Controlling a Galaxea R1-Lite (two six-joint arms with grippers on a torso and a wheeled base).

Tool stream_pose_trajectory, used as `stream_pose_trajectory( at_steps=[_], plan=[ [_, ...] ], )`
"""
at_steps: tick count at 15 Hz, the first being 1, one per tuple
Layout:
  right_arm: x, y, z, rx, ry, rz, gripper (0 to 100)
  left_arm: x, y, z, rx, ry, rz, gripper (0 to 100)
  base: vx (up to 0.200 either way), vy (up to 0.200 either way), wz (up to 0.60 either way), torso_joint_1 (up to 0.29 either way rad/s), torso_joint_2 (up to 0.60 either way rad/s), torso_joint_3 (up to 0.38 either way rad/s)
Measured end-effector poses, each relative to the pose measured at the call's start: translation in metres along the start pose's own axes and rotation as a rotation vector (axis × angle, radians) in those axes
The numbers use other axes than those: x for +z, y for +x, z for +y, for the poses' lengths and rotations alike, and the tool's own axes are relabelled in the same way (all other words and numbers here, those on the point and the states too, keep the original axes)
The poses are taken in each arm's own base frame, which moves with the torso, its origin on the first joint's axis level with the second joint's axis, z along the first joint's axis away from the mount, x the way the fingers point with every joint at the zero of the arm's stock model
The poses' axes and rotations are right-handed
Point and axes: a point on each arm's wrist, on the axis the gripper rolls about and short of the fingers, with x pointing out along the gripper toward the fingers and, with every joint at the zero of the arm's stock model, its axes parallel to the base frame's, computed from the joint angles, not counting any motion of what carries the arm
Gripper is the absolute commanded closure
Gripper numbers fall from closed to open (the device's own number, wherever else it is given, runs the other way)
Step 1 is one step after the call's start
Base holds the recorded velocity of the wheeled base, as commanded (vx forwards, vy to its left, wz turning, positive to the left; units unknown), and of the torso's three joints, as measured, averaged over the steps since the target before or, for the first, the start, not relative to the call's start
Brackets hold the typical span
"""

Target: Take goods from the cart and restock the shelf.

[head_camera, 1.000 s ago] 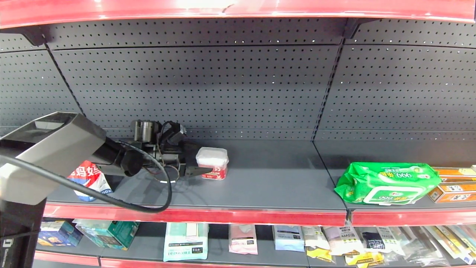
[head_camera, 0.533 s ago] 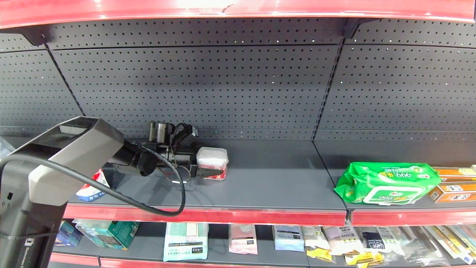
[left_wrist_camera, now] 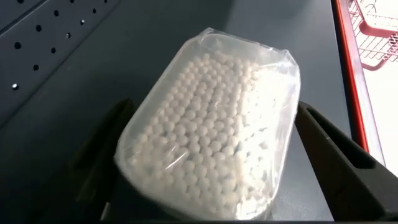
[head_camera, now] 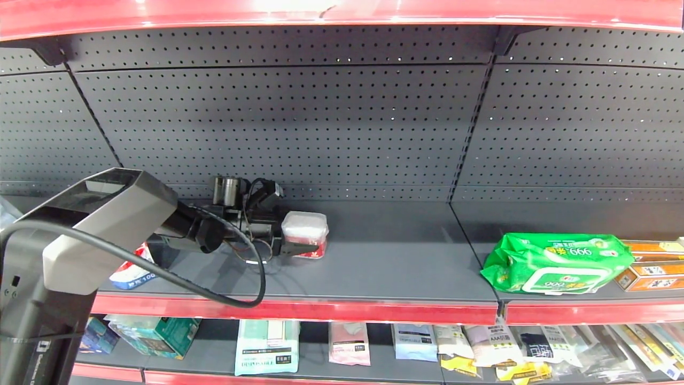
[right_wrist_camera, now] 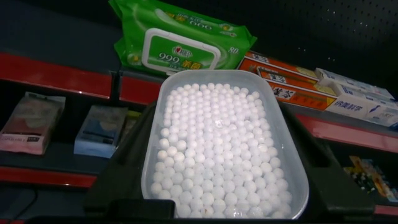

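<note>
On the left gripper (head_camera: 300,241), the fingers (left_wrist_camera: 336,155) flank a clear, film-wrapped plastic box of white cotton swabs (head_camera: 305,227). I cannot tell whether they press it. That box rests on the grey shelf board (head_camera: 385,267), left of its middle and well apart from a green wipes pack (head_camera: 556,262). The right gripper (right_wrist_camera: 217,124) is clamped on a second clear swab box (right_wrist_camera: 217,174), held off the shelf. One box looks delivered but perhaps not released, and the other is still to be placed.

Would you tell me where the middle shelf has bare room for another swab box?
The middle shelf is barest between the swab box at the left hand and the green wipes pack; the spare box in the right hand would likely fit there. Its right end, with flat boxes, is crowded.
</note>
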Motion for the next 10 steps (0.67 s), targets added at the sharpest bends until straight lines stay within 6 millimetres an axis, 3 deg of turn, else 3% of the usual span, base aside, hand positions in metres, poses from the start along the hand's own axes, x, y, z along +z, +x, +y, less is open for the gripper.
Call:
stream_pose_trajectory(
  at_steps=[7,10],
  plan=[
    [-0.001,0.0,0.0,0.005,0.0,0.002,100,0.001,-0.002,-0.003,0.002,-0.002,0.004,100,0.0,0.0,0.0,0.0,0.0,0.0],
    [-0.001,0.0,0.0,0.005,0.001,0.002,100,-0.001,-0.008,-0.013,-0.008,-0.026,0.013,100,0.0,0.0,0.0,0.0,0.0,0.0]
  ],
)
